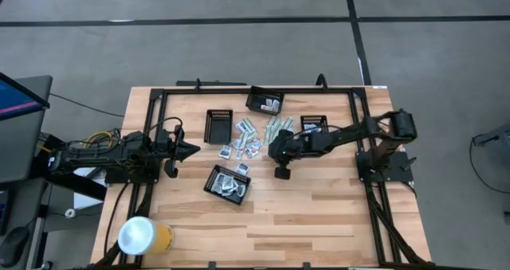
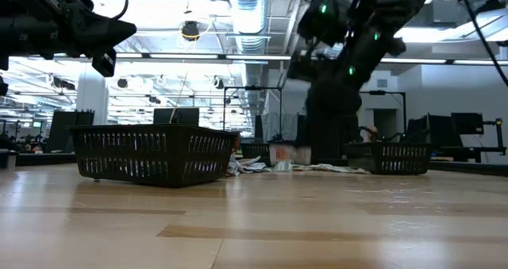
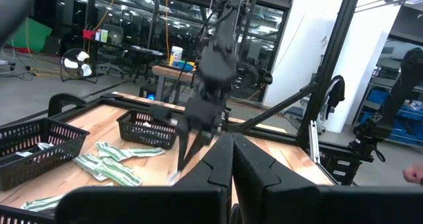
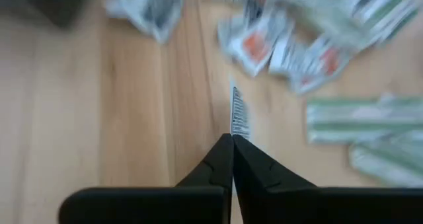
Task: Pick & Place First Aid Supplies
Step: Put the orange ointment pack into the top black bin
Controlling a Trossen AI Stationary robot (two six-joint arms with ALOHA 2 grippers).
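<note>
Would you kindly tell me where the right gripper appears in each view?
High view: right gripper, centre, beside the packet pile.
Low view: hidden behind the dark arm, centre-right.
Left wrist view: centre, pointing down.
Right wrist view: bottom centre, shut on a thin packet.
Shared landmark: the packet pile.

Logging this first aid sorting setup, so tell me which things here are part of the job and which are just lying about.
Part of the job:
- small white square sachets
- slim pale green strips
- thin packet pinched edge-on in the shut right gripper
- black mesh trays

Lying about:
- yellow cup with white lid
- left gripper, shut, waiting aside
</note>
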